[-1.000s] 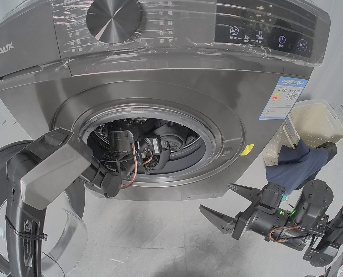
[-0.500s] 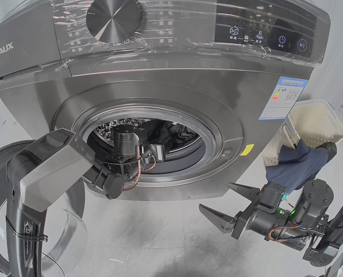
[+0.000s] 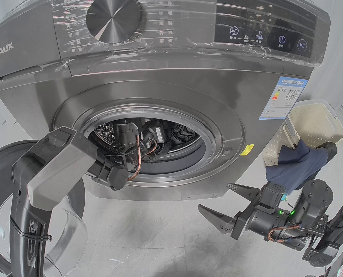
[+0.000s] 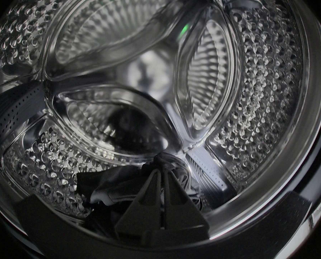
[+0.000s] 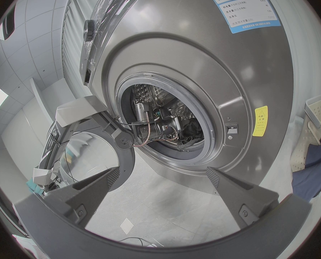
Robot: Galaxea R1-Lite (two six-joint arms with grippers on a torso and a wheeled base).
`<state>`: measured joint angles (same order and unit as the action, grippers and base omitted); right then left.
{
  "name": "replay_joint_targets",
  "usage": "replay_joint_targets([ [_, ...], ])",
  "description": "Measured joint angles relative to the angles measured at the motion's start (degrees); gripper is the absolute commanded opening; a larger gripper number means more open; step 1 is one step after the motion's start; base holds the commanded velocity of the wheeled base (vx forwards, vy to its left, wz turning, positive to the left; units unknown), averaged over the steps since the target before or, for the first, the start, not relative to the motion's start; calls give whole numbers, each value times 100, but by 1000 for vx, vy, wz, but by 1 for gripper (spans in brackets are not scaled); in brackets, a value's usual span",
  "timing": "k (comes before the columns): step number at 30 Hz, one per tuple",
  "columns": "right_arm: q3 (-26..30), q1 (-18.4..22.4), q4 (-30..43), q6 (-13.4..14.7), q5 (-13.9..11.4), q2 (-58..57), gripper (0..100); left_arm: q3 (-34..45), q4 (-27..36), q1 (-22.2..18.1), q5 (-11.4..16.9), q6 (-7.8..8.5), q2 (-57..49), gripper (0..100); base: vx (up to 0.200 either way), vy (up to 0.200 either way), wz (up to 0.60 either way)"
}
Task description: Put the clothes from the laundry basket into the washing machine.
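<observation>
A grey floor [image 3: 152, 227] lies under the washing machine [image 3: 179, 77]. The left gripper [image 4: 161, 173] has gone deeper into the drum. Its wrist view shows its fingers pressed together by dark clothes [image 4: 110, 193]. The right gripper [image 3: 214, 197] is spread wide near the laundry basket [image 3: 317, 124], where a blue cloth [image 3: 294, 166] hangs.

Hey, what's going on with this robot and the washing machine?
It's unloading laundry. The left end effector is inside the washing machine, shut, right at a dark garment lying low in the drum. The right end effector hangs open above the floor in front of the machine. A blue garment is draped over the edge of the laundry basket.
</observation>
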<state>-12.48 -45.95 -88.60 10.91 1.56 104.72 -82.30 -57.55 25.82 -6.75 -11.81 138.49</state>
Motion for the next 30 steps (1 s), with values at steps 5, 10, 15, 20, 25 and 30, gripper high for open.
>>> replay_joint_targets([
  [5, 2, -2, 0, 0, -4, 10, 100, -177, -135, 0, -60, -20, 184, 100, 0, 0, 0],
  [10, 2, 0, 2, 0, -6, 18, 100, 110, 62, 37, -33, -26, 222, 100, 0, 0, 0],
  [15, 0, 0, 2, 4, -9, 24, 100, 440, 475, 52, 148, -22, 132, 100, 0, 0, 0],
  [20, 0, 0, 2, 6, -9, 33, 100, 549, 577, 59, 196, -1, 99, 0, 0, 0, 0],
  [25, 0, -5, 2, 6, -6, 44, 100, 451, 675, 50, 202, 0, 123, 0, 0, 0, 0],
  [30, 0, -7, -2, 9, -9, 73, 100, 254, 634, 41, 191, -11, 167, 0, 0, 0, 0],
])
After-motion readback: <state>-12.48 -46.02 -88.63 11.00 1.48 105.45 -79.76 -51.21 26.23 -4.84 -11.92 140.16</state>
